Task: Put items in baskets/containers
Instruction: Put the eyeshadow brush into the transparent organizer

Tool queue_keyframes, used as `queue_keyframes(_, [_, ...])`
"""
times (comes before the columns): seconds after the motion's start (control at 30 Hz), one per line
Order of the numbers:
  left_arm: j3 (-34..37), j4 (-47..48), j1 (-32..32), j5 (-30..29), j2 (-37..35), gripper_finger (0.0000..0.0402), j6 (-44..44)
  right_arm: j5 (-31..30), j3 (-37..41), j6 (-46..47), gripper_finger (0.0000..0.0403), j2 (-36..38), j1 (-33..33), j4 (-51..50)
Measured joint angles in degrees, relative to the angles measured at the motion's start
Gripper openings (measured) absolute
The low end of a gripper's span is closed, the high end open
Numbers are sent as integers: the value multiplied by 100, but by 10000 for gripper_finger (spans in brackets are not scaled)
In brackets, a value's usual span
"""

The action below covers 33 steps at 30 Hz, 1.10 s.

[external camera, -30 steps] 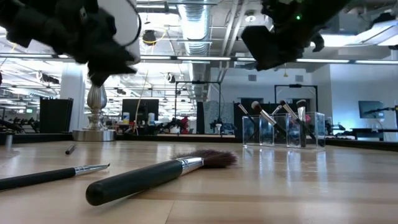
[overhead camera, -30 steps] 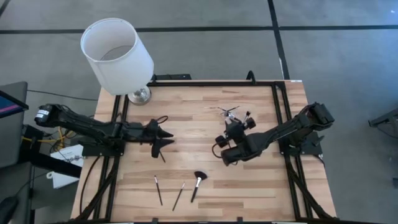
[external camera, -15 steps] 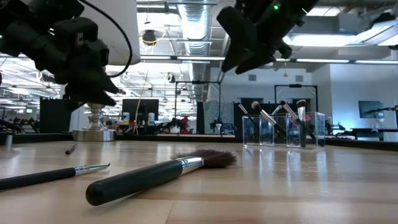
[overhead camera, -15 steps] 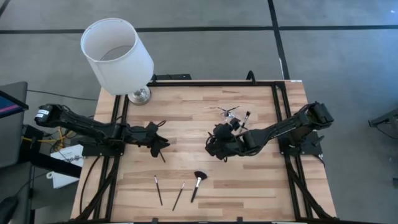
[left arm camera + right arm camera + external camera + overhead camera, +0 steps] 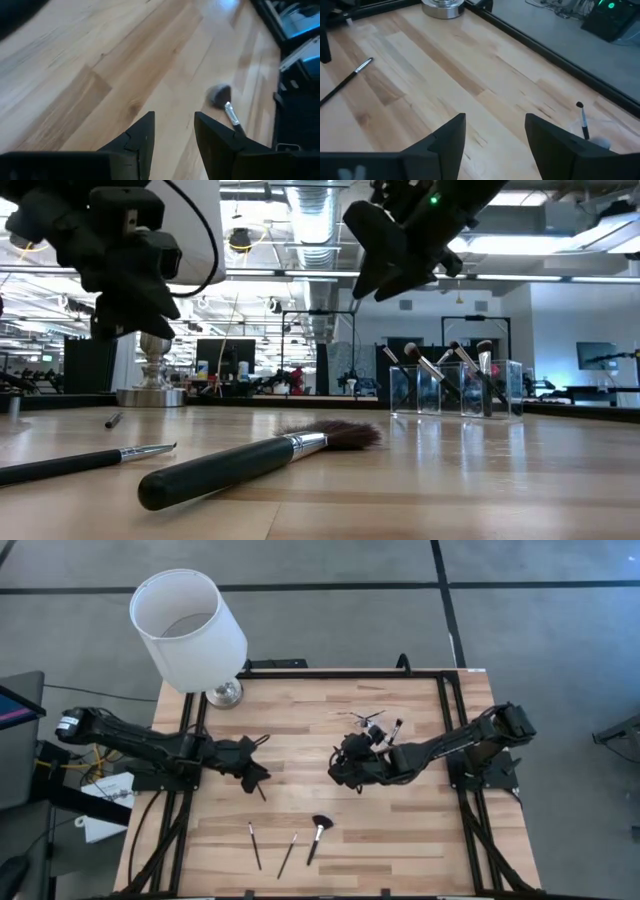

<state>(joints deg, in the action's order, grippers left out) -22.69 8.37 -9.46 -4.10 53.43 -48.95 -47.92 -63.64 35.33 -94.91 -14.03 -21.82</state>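
Wooden table point(image 5: 300, 715) lies bare between open, empty left gripper point(image 5: 262, 772) and right gripper point(image 5: 337, 772), seemingly airborne.

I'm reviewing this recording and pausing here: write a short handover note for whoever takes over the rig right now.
Left gripper: open, empty, above the table's left-middle, beside a small brush.
Right gripper: open, empty, raised near the table's middle, next to the clear container.
Done: several brushes stand in the container near the right gripper.
Left: the fluffy brush and two slim brushes near the front edge, plus the small one by the left gripper. The lamp stands at the far left corner.
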Motion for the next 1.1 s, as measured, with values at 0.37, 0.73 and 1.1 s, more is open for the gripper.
queue_keyframes(0.37, [-452, 1499, 498, -32, 0, 134, -284, 18, 0, -984, 187, 0, 489, 643])
queue_keyframes(0.73, [-683, 2914, 459, 160, 736, 133, -1154, 1000, 0, -1635, 176, 0, 997, 1484])
queue_keyframes(1.1, [-683, 2703, 480, -367, 1995, 133, -1623, 1062, 0, -1635, 162, 0, 1006, 1459])
